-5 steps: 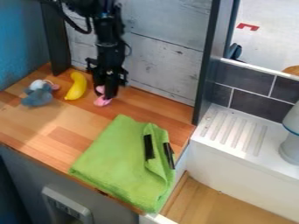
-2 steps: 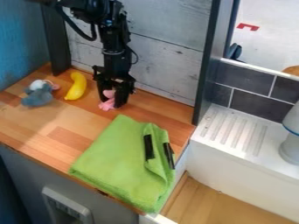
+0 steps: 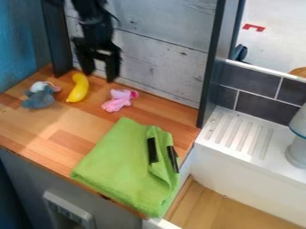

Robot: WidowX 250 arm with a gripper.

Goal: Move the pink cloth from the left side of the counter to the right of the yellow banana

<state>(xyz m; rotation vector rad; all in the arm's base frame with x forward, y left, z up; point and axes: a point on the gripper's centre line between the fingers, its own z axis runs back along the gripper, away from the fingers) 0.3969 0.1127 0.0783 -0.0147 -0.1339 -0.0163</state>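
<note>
Blue-grey soft toy w/ white and pink bits [image 3: 39, 98], far L on the wood-look worktop [image 3: 44, 125], at 9 o'clock from the pink toy. Next R, a curved yellow plastic-looking banana [image 3: 78, 88], approx 10 o'clock from the toy. Black two-finger gripper [image 3: 100, 77] at 11 o'clock, fingers wide apart, nothing btwn them. Small soft pink toy [image 3: 117, 100] lies on the worktop nr the back wall: lt pink, floppy limbs spread to 8 o'clock, darker pink patch at its R end. Folded green cloth w/ black strips [image 3: 119, 165] at 6 o'clock; white ridged ledge [image 3: 272, 152] approx 4 o'clock.
</note>
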